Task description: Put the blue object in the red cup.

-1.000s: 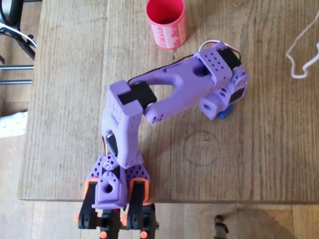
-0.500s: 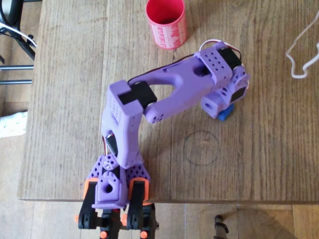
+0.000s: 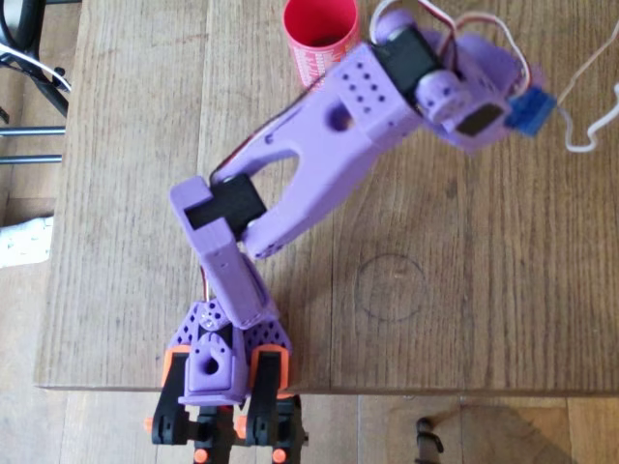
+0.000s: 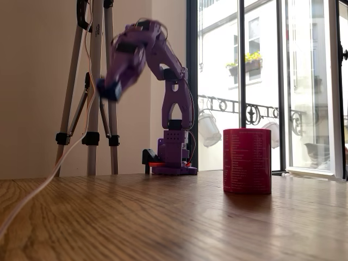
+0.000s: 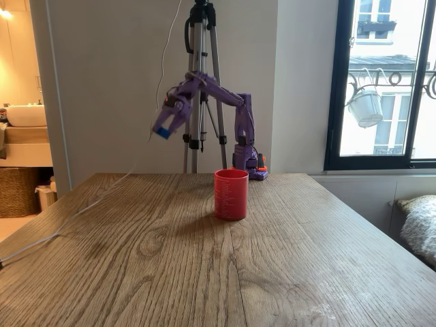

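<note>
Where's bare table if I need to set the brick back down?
Bare wood lies right of the arm's base, around the pencilled circle, and along the left edge. It is crowded at the top: cup, gripper holding the brick, white cable.

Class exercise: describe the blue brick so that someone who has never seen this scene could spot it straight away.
Find the wooden table and follow the purple robot arm up to its tip. The blue brick sits pinched in the gripper, raised above the table to one side of the red cup. It is the one bright blue thing.
</note>
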Available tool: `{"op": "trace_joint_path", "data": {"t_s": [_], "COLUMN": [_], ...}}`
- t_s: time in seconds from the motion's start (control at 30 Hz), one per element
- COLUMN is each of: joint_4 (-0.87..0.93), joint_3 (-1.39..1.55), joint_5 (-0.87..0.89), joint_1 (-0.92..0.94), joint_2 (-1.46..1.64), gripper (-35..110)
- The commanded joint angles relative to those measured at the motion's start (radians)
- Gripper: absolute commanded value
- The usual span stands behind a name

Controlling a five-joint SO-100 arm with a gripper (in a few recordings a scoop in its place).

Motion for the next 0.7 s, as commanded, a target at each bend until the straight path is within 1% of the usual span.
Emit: {"op": "trace_joint_path", "data": {"t_s": [0.0, 0.2, 0.37, 0.57, 0.67], "joint_4": [0.006, 0.02, 0.104, 0.192, 0.209], "joint_3": [-0.137, -0.238, -0.287, -0.282, -0.233], "joint_5": [0.023, 0.046, 0.06, 0.129, 0.181], "joint_1": [-0.097, -0.27, -0.443, -0.649, -0.724], "joint_2": [0.103, 0.104, 0.114, 0.135, 0.141], "gripper": [1, 1, 1, 1, 1]}}
